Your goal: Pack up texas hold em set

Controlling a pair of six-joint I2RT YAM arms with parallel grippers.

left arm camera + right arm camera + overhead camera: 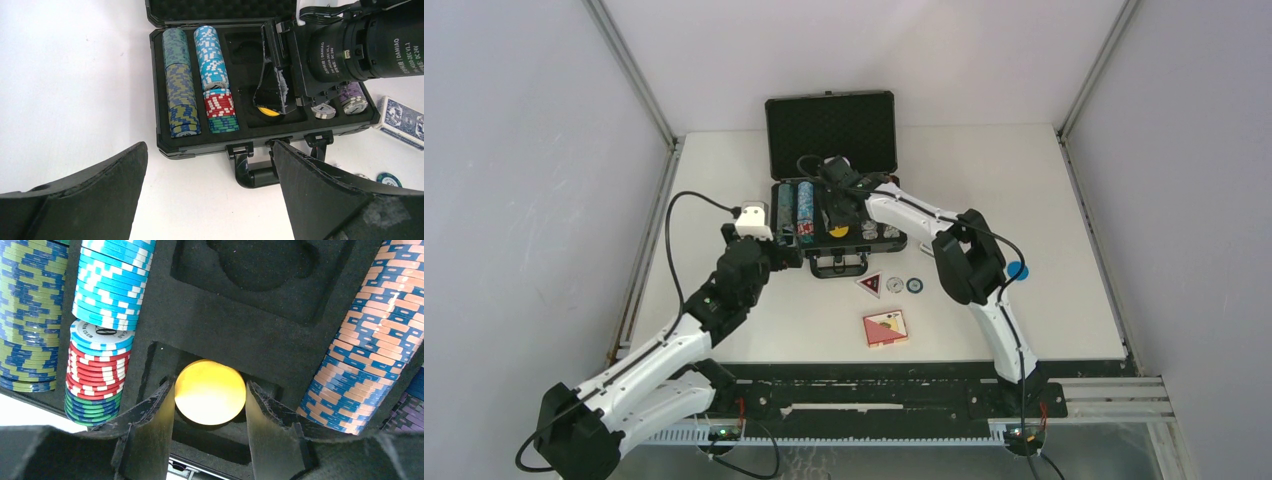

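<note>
Right gripper (210, 386) reaches down into the open briefcase (200, 145), its two worn black fingers pressed against either side of a yellow round button (210, 402). The button sits at a recess in the dark foam. Glare washes out its face, so any marking is unreadable.

Left gripper (210, 147) hovers well above the white table (724, 180) just in front of the case handle (255, 175), its jaws spread wide and holding nothing.

From the left wrist, the right arm's black wrist housing covers most of the right-hand chip rows. Only the ends of a grey stack (324, 110) and a purple stack (352, 97) show.

A blue card deck (402, 120) is cut off by the frame edge.

Ribbed rows of striped chips fill the left channels: green-and-blue (180, 95), light blue (210, 57), red (218, 102) and green (222, 122). An orange-and-blue row (370, 340) lies to the right of the button.

The lid (830, 130) stands upright, lined with egg-crate foam.

On the table in front of the case lie a triangular button (870, 284), two small round ones (895, 285) and a red deck (885, 327).
</note>
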